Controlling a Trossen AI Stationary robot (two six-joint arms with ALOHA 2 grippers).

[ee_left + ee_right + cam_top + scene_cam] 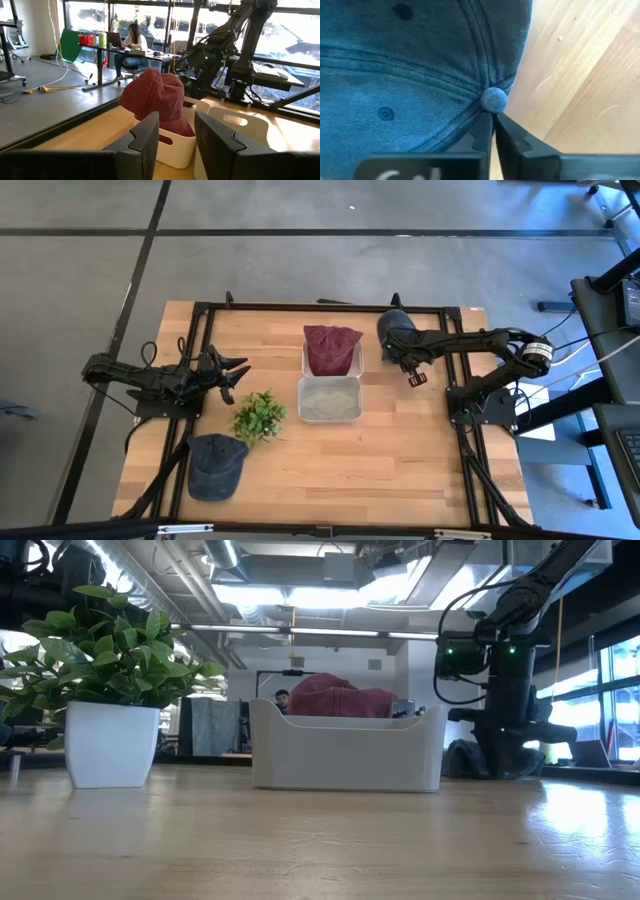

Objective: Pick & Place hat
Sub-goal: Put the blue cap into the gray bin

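The high view looks straight down on the whole tabletop (400,470). The low view looks level across it. Both, with the left wrist view, share the white bins (331,385) (347,750) (175,145). The right wrist view sits close over a blue cap (410,65).

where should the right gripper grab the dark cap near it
Judging by the right wrist view, the dark cap lies crown up, button on top. The right gripper is shut just below that button. Best bet: come straight down and pinch the soft crown fabric beside the button, not the flat brim.
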